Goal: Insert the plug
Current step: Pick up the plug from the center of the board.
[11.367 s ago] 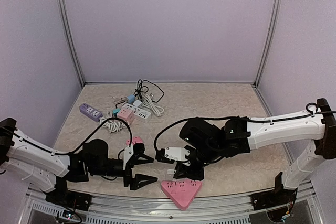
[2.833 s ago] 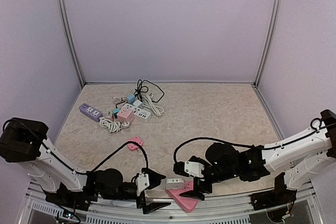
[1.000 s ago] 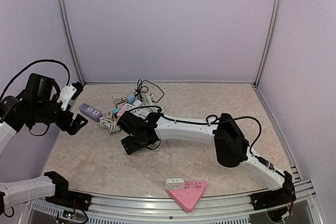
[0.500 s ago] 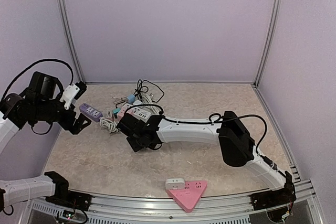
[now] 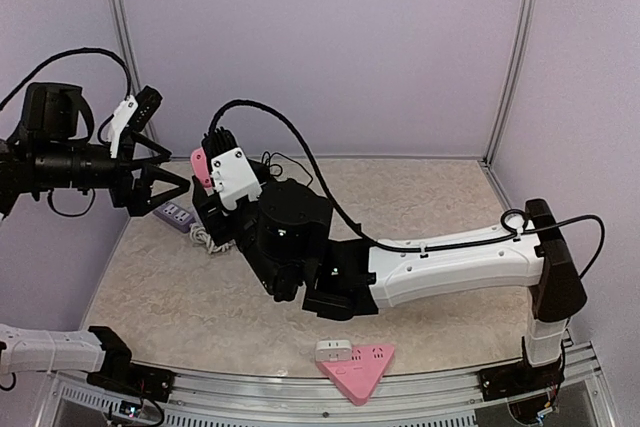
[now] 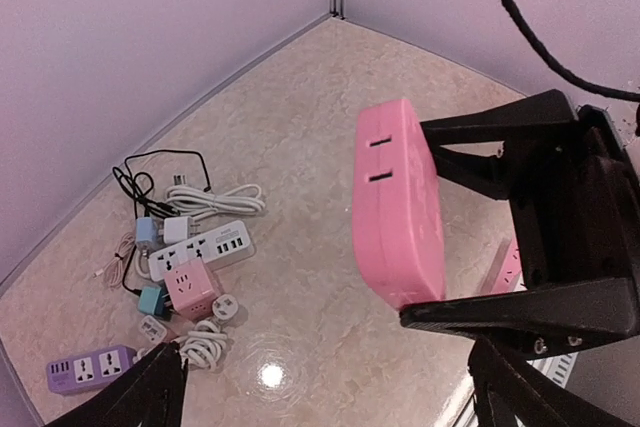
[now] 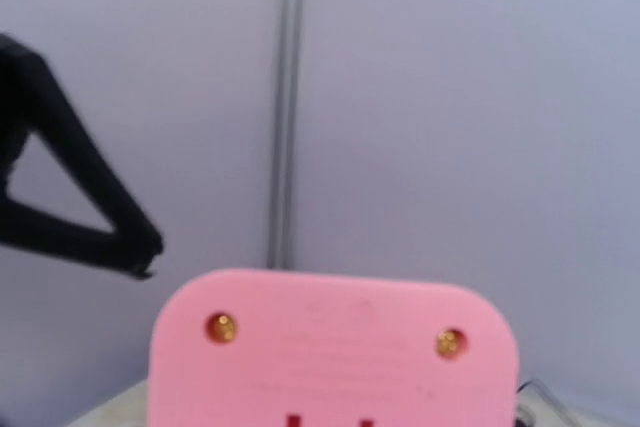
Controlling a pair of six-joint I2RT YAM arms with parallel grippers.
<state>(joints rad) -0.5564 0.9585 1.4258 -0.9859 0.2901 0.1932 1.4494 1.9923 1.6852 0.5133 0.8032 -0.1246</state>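
Above the tabletop (image 5: 430, 197), my right gripper (image 6: 418, 222), jaws partly closed, holds the pink adapter block (image 6: 390, 197) aloft, slotted face turned toward my left gripper (image 5: 168, 144), which hangs wide open and empty, apparently for a handover.

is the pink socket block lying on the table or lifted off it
Lifted: the right claw grips the pink socket block between its fingers, high above the table.
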